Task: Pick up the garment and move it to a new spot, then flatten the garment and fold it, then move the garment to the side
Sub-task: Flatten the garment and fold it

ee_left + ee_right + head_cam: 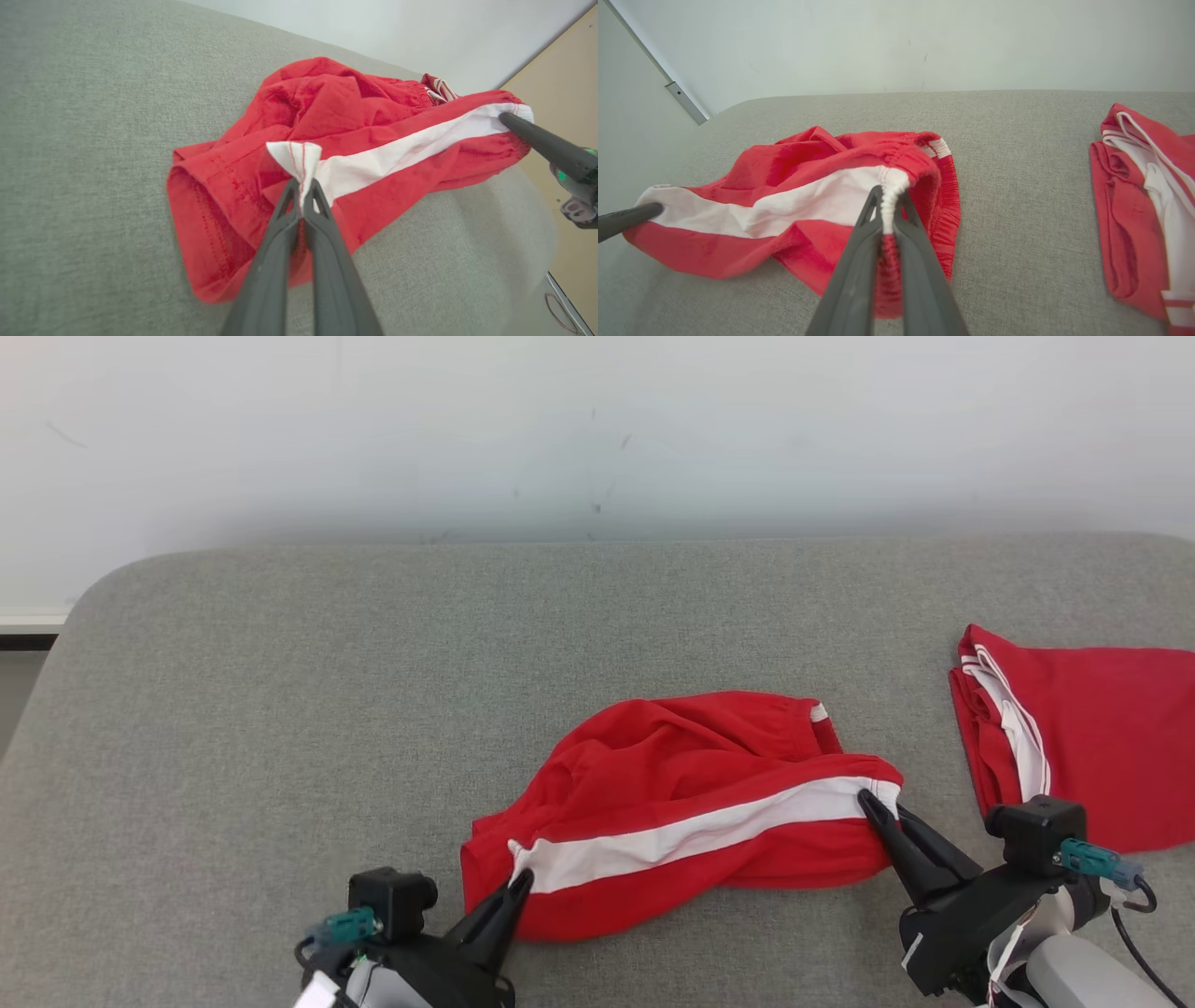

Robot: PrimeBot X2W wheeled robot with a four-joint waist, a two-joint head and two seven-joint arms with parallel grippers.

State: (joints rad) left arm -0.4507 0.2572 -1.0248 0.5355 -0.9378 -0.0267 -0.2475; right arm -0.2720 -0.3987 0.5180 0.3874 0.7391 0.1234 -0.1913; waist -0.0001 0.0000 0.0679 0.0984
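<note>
Bright, even, diffuse light; soft shadows; wide-angle wrist distortion.

The left hand (521, 879) is pinched tight on one end of the red shorts (672, 775). The right hand (879, 800), well off to its right, pinches the other end. Both hands' fingers lean in toward each other.

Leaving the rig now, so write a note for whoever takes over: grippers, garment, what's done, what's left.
Left gripper: jaws shut on the red shorts at the hem end of their white stripe.
Right gripper: jaws shut on the stripe's waistband end.
Shorts rest crumpled on the grey surface, stripe stretched between the grippers; a second red garment lies apart to the right.
Done: both ends gripped.
Left: flatten, fold, move aside.
</note>
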